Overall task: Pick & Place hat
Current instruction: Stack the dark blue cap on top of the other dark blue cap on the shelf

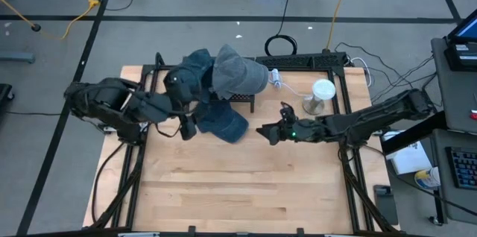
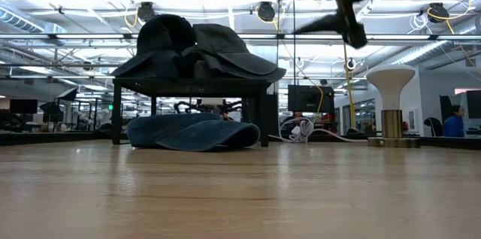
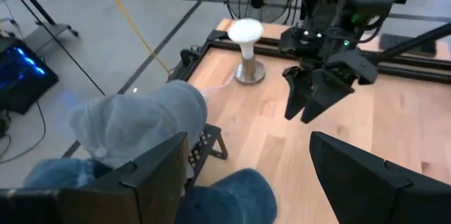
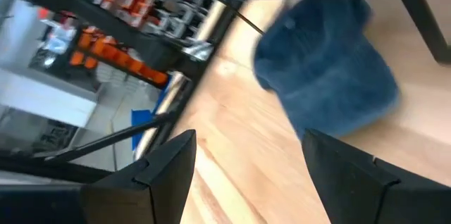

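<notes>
A dark blue denim baseball cap (image 1: pixel 223 123) is seen lying flat on the wooden surface (image 1: pixel 238 185), bill down, partly tucked under the front edge of a low black rack (image 1: pixel 250 101). In the low view its bill (image 2: pixel 197 135) is spread wide against the wood. On top of the rack, at 12 o'clock from it, two more hats are piled: a lighter grey-blue one (image 1: pixel 240 75) sitting crown up, and a darker blue one (image 1: pixel 192 80) at 9 o'clock beside it, touching it.
</notes>
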